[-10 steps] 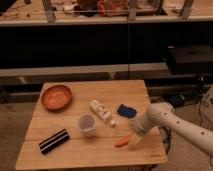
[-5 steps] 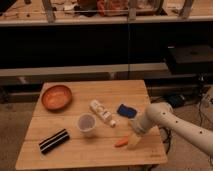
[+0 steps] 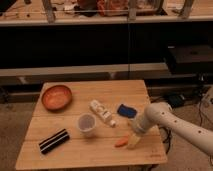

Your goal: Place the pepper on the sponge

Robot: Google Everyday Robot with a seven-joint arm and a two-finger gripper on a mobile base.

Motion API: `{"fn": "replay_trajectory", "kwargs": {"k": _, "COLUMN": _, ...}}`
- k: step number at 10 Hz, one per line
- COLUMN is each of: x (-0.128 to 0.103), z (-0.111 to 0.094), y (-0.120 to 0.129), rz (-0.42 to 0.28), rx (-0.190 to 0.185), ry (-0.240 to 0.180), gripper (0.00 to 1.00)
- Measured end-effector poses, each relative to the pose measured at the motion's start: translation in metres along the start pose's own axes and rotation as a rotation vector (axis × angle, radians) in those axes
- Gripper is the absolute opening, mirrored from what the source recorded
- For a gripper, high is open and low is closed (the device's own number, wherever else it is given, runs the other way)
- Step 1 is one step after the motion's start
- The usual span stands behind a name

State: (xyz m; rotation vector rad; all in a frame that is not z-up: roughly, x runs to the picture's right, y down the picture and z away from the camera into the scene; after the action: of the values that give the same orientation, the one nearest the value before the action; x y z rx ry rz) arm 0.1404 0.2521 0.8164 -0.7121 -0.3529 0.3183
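Orange pepper (image 3: 120,143) lies on the wooden table (image 3: 95,154) near its front edge, apart from the dark blue sponge (image 3: 126,110) behind it. The gripper (image 3: 134,142) sits low, just beside the pepper, probably placed for a grasp. Whether it grips, I cannot tell. The reddish bowl (image 3: 56,96) and the plastic cup (image 3: 87,124) show nothing inside.

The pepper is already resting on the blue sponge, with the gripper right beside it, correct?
No. The camera view shows the pepper lying on the table, apart from the sponge and nearer the front edge. The gripper is right beside it.
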Motion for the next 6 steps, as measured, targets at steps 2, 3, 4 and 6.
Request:
{"fn": "replay_trajectory", "kwargs": {"k": 2, "x": -0.0002, "z": 0.002, "y": 0.0, "rz": 0.0, "rx": -0.003, "ry": 0.0, "gripper": 0.8}}
{"fn": "replay_trajectory", "kwargs": {"k": 3, "x": -0.0004, "z": 0.0031, "y": 0.0001, "rz": -0.001, "rx": -0.005, "ry": 0.0, "gripper": 0.8}}
{"fn": "replay_trajectory", "kwargs": {"k": 4, "x": -0.0005, "z": 0.0031, "y": -0.0002, "rz": -0.002, "rx": -0.005, "ry": 0.001, "gripper": 0.8}}
{"fn": "replay_trajectory", "kwargs": {"k": 6, "x": 0.0003, "z": 0.0038, "y": -0.0002, "rz": 0.0, "rx": -0.007, "ry": 0.002, "gripper": 0.8}}
